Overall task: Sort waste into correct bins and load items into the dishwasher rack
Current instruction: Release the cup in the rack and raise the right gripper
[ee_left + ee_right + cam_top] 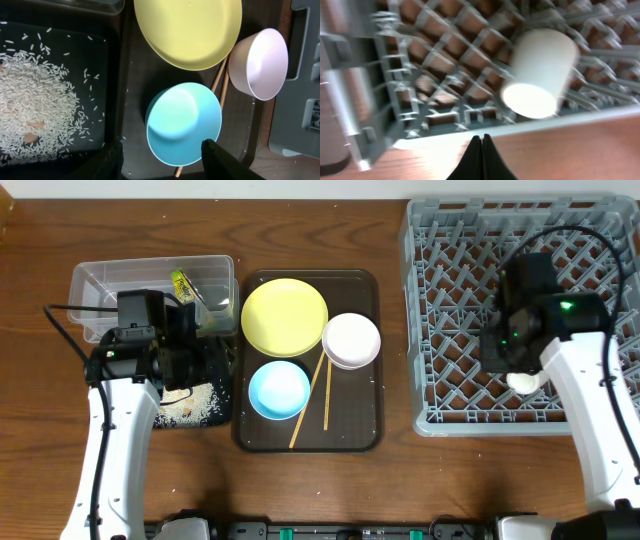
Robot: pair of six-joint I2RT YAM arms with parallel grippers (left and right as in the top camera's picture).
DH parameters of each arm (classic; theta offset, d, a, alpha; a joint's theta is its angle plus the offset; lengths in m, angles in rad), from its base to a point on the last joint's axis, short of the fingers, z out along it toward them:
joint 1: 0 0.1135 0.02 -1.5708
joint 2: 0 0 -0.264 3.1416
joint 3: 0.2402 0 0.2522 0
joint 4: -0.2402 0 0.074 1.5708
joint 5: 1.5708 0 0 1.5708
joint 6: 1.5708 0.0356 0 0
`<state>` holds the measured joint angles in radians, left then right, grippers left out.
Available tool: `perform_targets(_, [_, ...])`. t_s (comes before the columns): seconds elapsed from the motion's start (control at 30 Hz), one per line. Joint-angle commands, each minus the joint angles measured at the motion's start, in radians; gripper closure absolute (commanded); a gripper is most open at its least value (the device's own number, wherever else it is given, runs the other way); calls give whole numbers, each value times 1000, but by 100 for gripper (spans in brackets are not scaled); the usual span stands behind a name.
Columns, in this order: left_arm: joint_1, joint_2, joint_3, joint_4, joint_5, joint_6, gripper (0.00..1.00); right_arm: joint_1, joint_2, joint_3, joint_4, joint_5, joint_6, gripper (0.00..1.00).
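Note:
My left gripper is open and empty, high over the edge of the black tray beside the brown tray, and shows in the overhead view. The yellow plate, pink bowl, blue bowl and chopsticks sit on the brown tray. Rice grains lie in the black tray. The snack wrapper lies in the clear tub. My right gripper is shut and empty above the rack. The white cup lies tilted in the grey rack. The paper scrap is out of view.
The dark brown serving tray lies between the bins and the rack. Bare wooden table runs along the front edge. A cable loops over the rack's far right part. The right wrist view is blurred.

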<state>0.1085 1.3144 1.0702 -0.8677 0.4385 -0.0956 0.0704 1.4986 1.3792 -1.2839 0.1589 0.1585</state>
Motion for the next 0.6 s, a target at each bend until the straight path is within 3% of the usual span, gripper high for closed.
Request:
perform_targets(0.0, [2,-8,7,-3,-6,16,47,-49,11,-13,-11,43,35,99])
perform_targets(0.57, [2,-8,7,-4,-6,16,47,-198,13,-209,132,24,35,99])
